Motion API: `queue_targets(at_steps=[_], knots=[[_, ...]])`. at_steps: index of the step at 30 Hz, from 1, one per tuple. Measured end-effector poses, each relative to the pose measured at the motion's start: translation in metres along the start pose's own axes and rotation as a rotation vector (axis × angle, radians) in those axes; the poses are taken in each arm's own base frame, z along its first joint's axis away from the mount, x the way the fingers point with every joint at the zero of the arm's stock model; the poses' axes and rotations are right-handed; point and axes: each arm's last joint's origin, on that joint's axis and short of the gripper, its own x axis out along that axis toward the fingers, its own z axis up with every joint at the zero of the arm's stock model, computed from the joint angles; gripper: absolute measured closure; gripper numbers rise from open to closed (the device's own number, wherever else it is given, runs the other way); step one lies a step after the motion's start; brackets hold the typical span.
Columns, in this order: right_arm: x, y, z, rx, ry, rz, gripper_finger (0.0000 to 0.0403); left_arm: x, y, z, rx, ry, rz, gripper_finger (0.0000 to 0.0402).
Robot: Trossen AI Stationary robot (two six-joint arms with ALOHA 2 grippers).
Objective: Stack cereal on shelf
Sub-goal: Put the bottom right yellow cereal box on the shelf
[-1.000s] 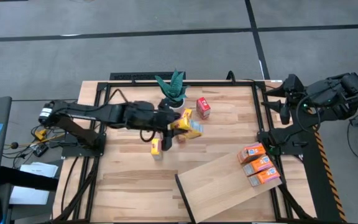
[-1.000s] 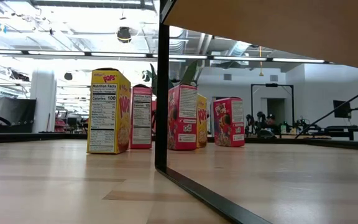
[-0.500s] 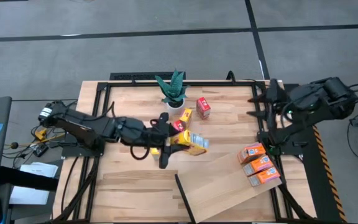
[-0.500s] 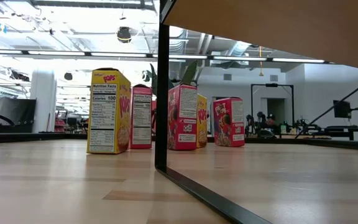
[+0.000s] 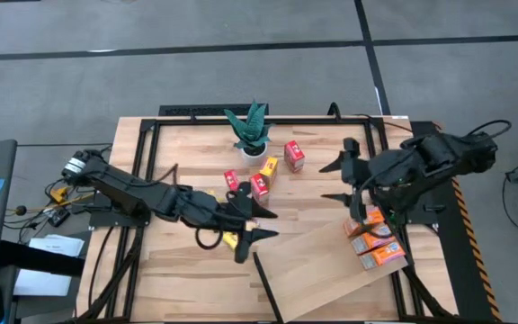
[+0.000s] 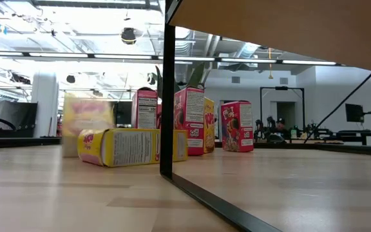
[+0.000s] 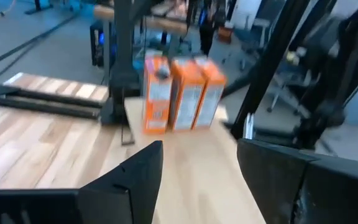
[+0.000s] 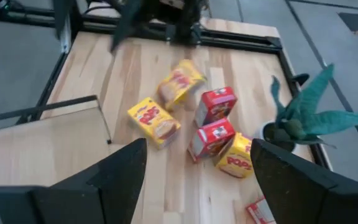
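The left gripper (image 5: 257,225) is held high over the middle of the table, just left of the shelf's (image 5: 322,270) left end. Its fingers (image 7: 129,180) are spread, and nothing is seen between them. A yellow box (image 5: 230,239) lies on its side below this gripper; in the low view it is shown lying flat on the tabletop (image 6: 57,193), close to the shelf's dark edge (image 6: 167,96).

The right gripper (image 5: 343,176) is positioned above the right part of the table, left of the three orange boxes (image 5: 374,238). Its fingers (image 8: 123,171) are spread wide and hold nothing.

The orange boxes are set side by side on the right end of the shelf. Red boxes (image 5: 259,184) and another yellow box (image 5: 270,166) are located on the table between the left gripper and the plant (image 5: 249,129) at the far edge. One more red box (image 5: 294,155) is placed just right of the plant.
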Motion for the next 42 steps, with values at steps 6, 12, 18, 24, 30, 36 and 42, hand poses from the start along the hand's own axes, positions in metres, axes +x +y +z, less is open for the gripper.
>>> queue_targets(at_steps=[6, 12, 18, 24, 30, 36, 42], knots=[[0.002, 0.006, 0.001, -0.006, -0.006, 0.010, 0.0085, -0.032, 0.007, -0.007, -0.071, 0.230, 0.080, 0.0224], [0.000, 0.004, 0.002, 0.058, -0.029, -0.020, 0.0084, -0.070, 0.026, -0.029, -0.037, 0.487, 0.388, 0.0208], [-0.004, 0.001, 0.003, 0.073, -0.053, -0.061, 0.0077, -0.083, 0.040, -0.053, 0.022, 0.635, 0.549, 0.0129], [-0.004, 0.000, 0.003, 0.104, -0.056, -0.074, 0.0060, -0.088, 0.060, -0.095, 0.004, 0.699, 0.636, 0.0059], [-0.003, -0.006, 0.003, 0.123, -0.056, -0.111, 0.0051, -0.117, 0.084, -0.130, -0.235, 0.533, 0.605, 0.0052], [-0.001, -0.011, 0.004, 0.138, -0.053, -0.136, 0.0057, -0.145, 0.110, -0.158, -0.382, 0.380, 0.651, 0.0051], [0.002, -0.014, 0.004, 0.168, -0.048, -0.149, 0.0052, -0.136, 0.110, -0.173, -0.439, 0.284, 0.419, 0.0051]])
